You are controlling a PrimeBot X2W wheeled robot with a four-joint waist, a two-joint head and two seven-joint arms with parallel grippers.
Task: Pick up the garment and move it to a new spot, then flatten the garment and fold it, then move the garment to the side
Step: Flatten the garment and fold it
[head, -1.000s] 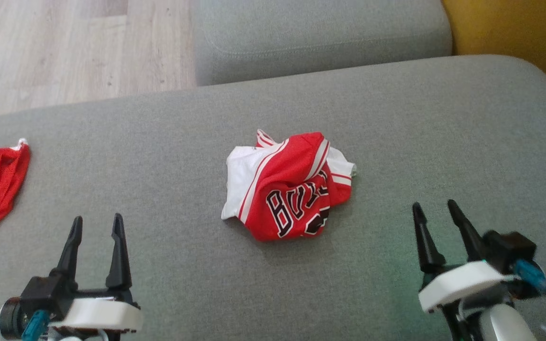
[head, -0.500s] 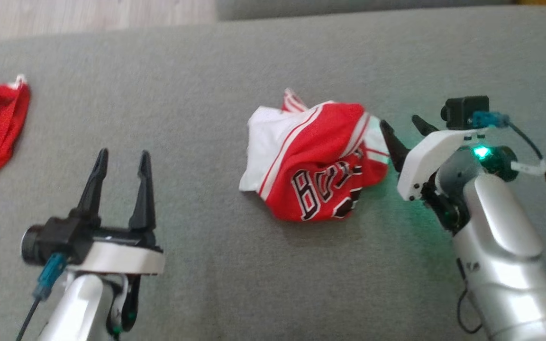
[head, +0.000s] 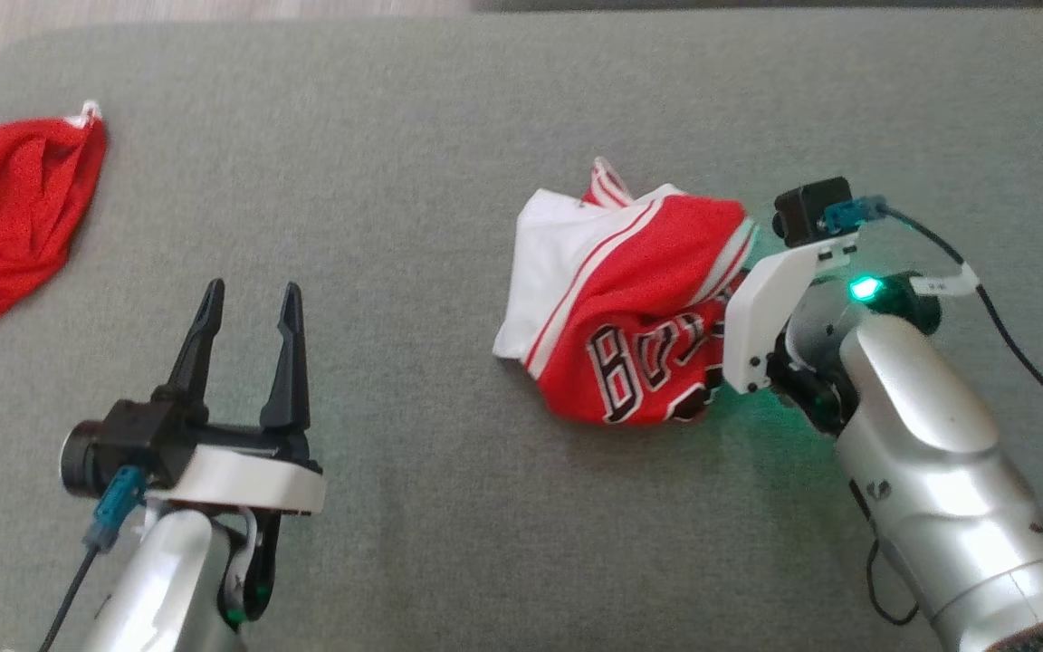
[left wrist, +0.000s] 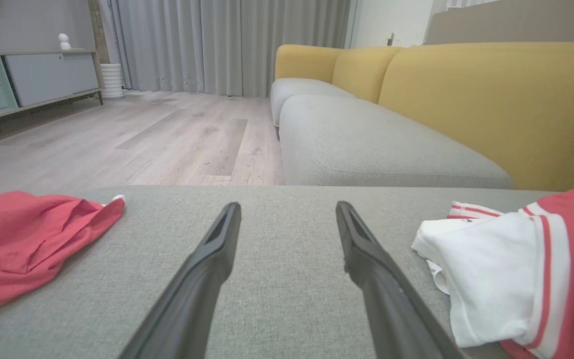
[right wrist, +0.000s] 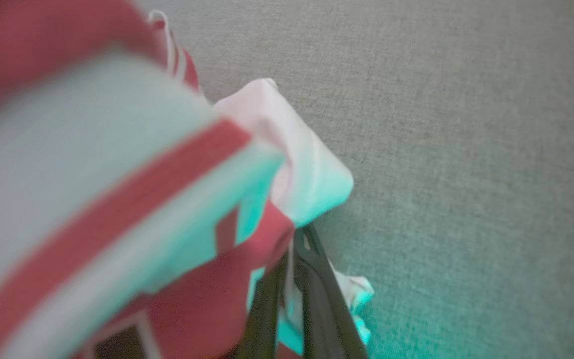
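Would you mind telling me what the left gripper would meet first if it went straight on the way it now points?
Probably the bare grey cushion: the open left gripper points between the red cloth and the jersey, in line with neither. Its height above it is unclear.

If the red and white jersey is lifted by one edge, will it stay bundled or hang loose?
Likely floppy: the jersey lies crumpled in soft folds, so it should unfurl and hang. Probably light, being thin cloth. The right pincer grips only an edge, so it may slip.
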